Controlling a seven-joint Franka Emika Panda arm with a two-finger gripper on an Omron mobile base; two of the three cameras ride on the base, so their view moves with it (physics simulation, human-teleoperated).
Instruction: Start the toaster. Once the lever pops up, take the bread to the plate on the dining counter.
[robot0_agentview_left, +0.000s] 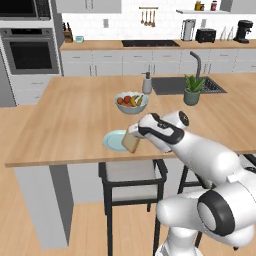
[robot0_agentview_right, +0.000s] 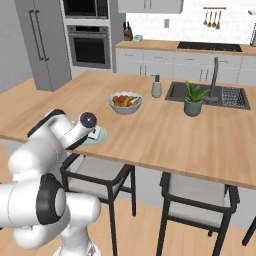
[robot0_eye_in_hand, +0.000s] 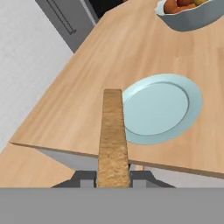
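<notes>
The bread (robot0_eye_in_hand: 113, 135) is seen edge-on in the hand view, a narrow brown crusted strip running straight away from the gripper (robot0_eye_in_hand: 113, 177), its far end reaching up beside the left edge of the plate (robot0_eye_in_hand: 175, 109). In the left base view the slice (robot0_agentview_left: 132, 142) hangs below the gripper (robot0_agentview_left: 136, 133) as a pale tan square with a darker crust, tilted rather than flat, its lower corner just above the plate's (robot0_agentview_left: 112, 141) right side. The jaws are clenched on the slice, one dark fingertip on each face.

The plate is round, flat and light blue, and lies on the dining counter (robot0_agentview_left: 75, 115) close to its near edge, toward the near left corner. In the right base view its rim (robot0_agentview_right: 100, 139) peeks out beside the arm's wrist.

A bowl of fruit (robot0_agentview_left: 131, 102) stands farther in from the near edge, well apart from the plate. Beyond it a soap dispenser (robot0_agentview_left: 147, 84) sits by the sink (robot0_agentview_left: 175, 85), with a potted plant (robot0_agentview_left: 192, 90) at the sink's near side. The wooden top between plate and bowl is bare. A stool (robot0_agentview_left: 132, 175) stands below the counter's near edge, under the plate. The toaster (robot0_agentview_left: 205, 35) is on the back counter by the far wall.
</notes>
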